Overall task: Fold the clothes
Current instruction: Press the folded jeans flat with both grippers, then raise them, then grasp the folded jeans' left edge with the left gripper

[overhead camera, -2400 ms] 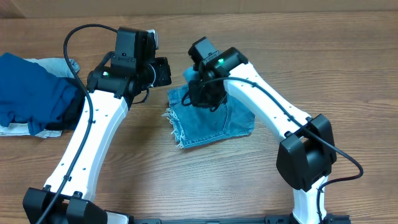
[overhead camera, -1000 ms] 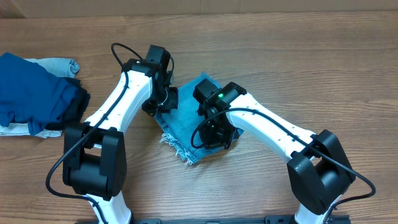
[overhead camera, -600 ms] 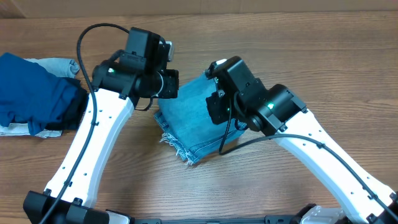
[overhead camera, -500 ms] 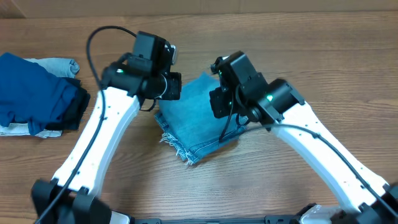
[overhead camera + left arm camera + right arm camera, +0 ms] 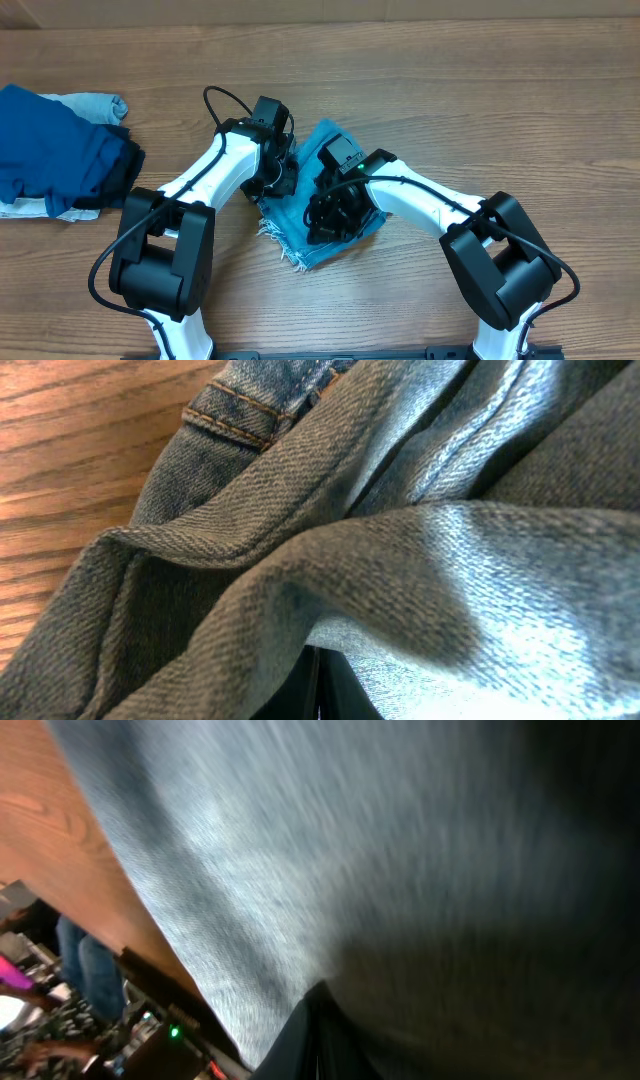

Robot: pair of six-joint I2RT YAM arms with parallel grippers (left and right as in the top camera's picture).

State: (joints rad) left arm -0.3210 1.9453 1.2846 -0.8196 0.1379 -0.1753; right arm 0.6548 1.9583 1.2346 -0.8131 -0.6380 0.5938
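Beneath right claw (image 5: 326, 214) | folded jeans (image 5: 332, 140) | left claw (image 5: 279, 180) at edge

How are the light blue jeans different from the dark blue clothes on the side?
The jeans are pale denim with a frayed edge; the dark blue clothes are deep navy. The jeans lie in the middle; the dark blue clothes sit at the left edge. Both are blue cloth.

From overhead, the left tool (image 5: 280, 185) and right tool (image 5: 326, 220) hide their fingertips and the middle of the folded light-blue denim jeans (image 5: 328, 138). Close denim fills both wrist views, the right one blurred; whether either closed tool pinches cloth is unclear. The dark navy folded garment (image 5: 45, 140) runs off the left edge, covering most of the pale grey-white garments (image 5: 95, 103).
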